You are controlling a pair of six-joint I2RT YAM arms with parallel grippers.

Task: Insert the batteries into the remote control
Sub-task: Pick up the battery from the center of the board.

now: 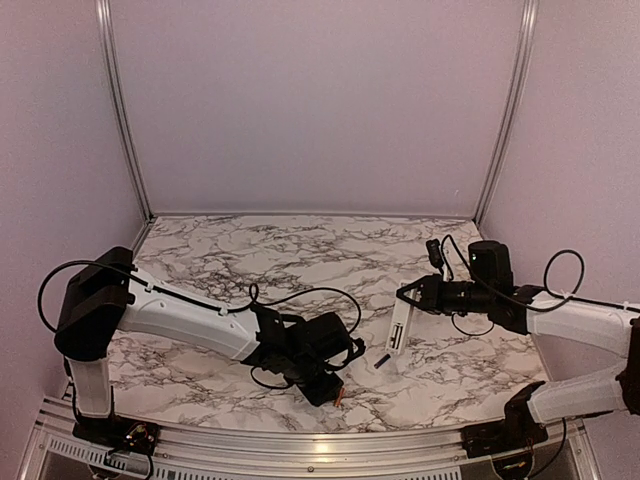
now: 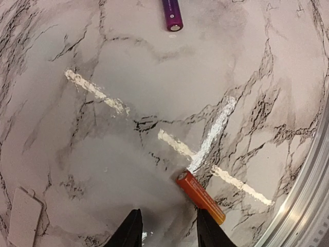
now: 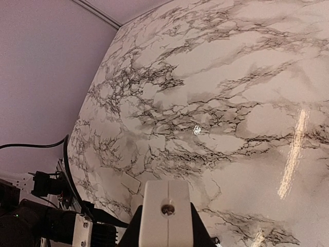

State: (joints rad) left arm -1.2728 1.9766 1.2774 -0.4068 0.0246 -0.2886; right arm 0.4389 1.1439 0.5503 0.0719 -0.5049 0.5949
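**Two loose cells, remote held by one end**

We see the orange battery [image 2: 201,198] lying flat by the near edge of the tabletop [image 1: 250,250], just beside one of the left fingers [image 2: 211,236]. Those fingers stand partly apart with nothing between them. The dark battery [image 2: 172,14] lies farther in, near the remote control [image 1: 398,332]. The right fingers [image 3: 132,234] clamp the remote at one end and hold it tilted.

We judge both cells light, rigid and smooth, so apt to roll. We would pinch each across mid-barrel, square to its axis. The remote looks like light, stiff plastic, and gripped by its end it may pivot when pressed.
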